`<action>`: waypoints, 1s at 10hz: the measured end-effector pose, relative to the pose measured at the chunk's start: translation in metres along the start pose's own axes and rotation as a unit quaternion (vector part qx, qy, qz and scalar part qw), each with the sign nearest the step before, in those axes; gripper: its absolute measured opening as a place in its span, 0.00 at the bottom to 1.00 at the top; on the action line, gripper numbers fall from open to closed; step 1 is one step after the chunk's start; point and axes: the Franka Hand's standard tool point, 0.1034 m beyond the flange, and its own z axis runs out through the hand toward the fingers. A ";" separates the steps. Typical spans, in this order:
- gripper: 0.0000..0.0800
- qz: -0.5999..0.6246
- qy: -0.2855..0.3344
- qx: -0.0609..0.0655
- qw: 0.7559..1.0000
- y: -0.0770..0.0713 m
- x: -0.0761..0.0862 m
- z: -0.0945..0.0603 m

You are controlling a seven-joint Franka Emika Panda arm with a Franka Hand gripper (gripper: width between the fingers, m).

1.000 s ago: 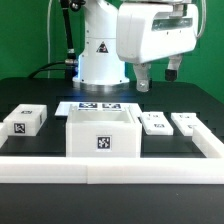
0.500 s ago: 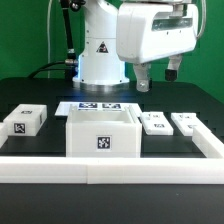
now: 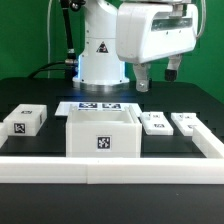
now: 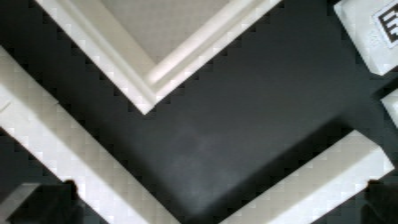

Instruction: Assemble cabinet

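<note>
As it hangs aloft, the hand (image 3: 157,79) gapes empty.

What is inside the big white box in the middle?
Through the open top of the box only its white inner walls show, and nothing stands above the rim. The front wall covers the floor, so a low thing there could not be seen.
</note>
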 end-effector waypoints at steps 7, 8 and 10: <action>1.00 -0.136 0.005 -0.010 0.991 0.003 -0.034 0.014; 1.00 -0.176 0.008 -0.017 0.984 0.006 -0.037 0.016; 1.00 -0.268 0.009 -0.023 0.963 0.010 -0.059 0.030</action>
